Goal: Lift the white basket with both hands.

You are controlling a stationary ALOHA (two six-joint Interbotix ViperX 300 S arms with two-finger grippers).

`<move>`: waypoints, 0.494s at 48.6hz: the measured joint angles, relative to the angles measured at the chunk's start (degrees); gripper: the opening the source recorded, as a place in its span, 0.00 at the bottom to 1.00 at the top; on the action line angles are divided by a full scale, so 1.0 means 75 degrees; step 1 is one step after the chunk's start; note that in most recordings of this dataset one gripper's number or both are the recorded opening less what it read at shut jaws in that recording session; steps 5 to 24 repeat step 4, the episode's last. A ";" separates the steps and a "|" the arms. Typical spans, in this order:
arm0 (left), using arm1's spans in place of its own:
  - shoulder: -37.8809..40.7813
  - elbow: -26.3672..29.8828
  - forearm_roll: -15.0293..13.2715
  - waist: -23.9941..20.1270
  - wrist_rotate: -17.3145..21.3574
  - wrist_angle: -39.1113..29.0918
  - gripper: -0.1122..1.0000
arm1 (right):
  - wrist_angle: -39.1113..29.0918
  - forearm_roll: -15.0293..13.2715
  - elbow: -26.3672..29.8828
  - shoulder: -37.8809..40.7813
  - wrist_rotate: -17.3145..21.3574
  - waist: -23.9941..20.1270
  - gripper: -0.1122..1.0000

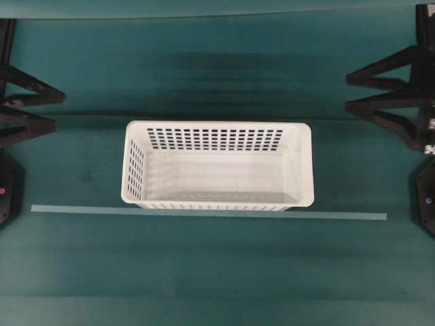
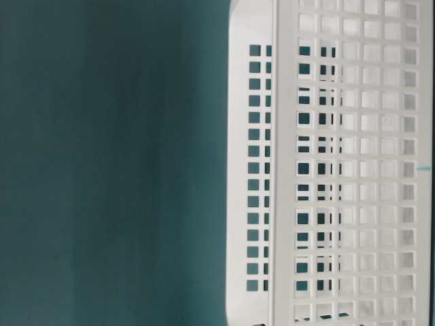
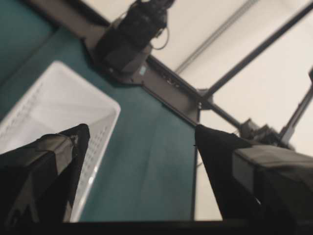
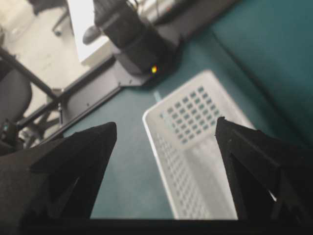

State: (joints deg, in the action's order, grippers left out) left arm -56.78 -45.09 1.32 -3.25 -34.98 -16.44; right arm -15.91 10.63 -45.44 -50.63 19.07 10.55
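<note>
The white basket (image 1: 306,163) stands upright in the middle of the teal table, with nothing inside it. Its perforated wall fills the right half of the table-level view (image 2: 353,163). My left gripper (image 1: 58,111) hovers at the far left edge, open, well apart from the basket. My right gripper (image 1: 348,92) hovers at the far right, also open and apart from it. In the left wrist view the basket (image 3: 58,98) lies beyond the left finger, and the gap of the gripper (image 3: 141,132) holds nothing. The right wrist view shows the basket (image 4: 195,147) ahead, between the spread fingers of the gripper (image 4: 166,125).
A thin pale green tape strip (image 1: 204,212) runs across the table along the basket's front side. Black arm bases sit at the left (image 1: 5,190) and right (image 1: 427,197) edges. Teal table surface surrounds the basket on all sides.
</note>
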 measured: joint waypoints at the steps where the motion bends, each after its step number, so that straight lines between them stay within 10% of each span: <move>1: -0.0023 0.0000 0.0000 0.0023 0.0117 0.0000 0.93 | 0.0047 -0.0012 -0.0012 -0.0047 -0.0117 0.0012 0.88; 24: -0.0082 0.0000 0.0000 0.0082 0.0480 0.0012 0.93 | 0.0211 -0.0012 -0.0070 -0.0223 -0.0574 0.0000 0.88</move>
